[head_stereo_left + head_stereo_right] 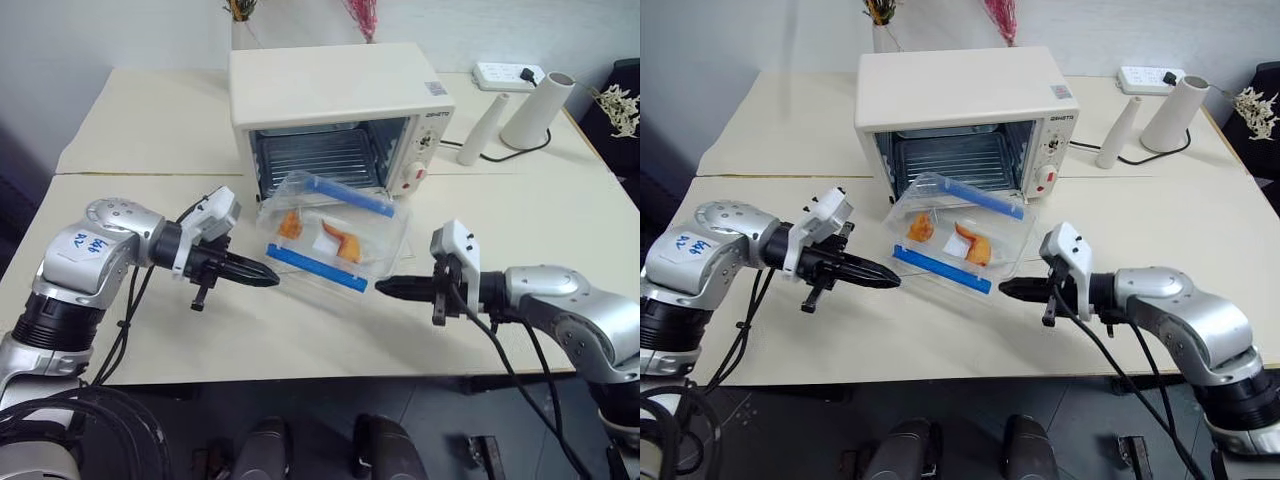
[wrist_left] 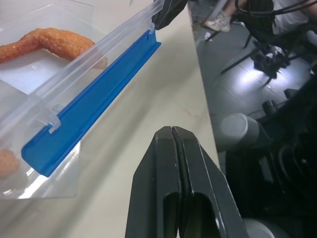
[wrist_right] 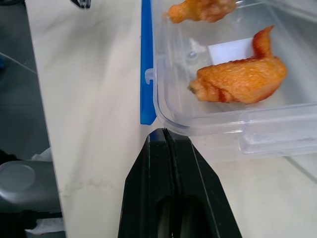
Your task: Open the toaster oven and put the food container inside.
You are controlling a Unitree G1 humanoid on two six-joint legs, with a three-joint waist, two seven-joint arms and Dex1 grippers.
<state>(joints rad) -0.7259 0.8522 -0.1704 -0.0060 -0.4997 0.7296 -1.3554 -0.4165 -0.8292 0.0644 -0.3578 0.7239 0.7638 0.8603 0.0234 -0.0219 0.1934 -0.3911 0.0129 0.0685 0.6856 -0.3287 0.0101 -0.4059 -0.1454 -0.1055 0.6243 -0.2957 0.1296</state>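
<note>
Oven [image 1: 340, 95] cream-white, door down, rack visible. Container [image 1: 333, 232] sits on that door: clear box, blue clips, orange pieces inside. Left pincer [image 1: 272, 275] and right pincer [image 1: 381, 288] clenched empty, flanking its near corners.

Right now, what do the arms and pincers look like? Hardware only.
Both arms are silver-grey metal with black joint rings and loose black cables. Each wrist carries a white camera block. The left pincer and right pincer each have two black tapered fingers. The left arm bears a white sticker with blue handwriting.
</note>
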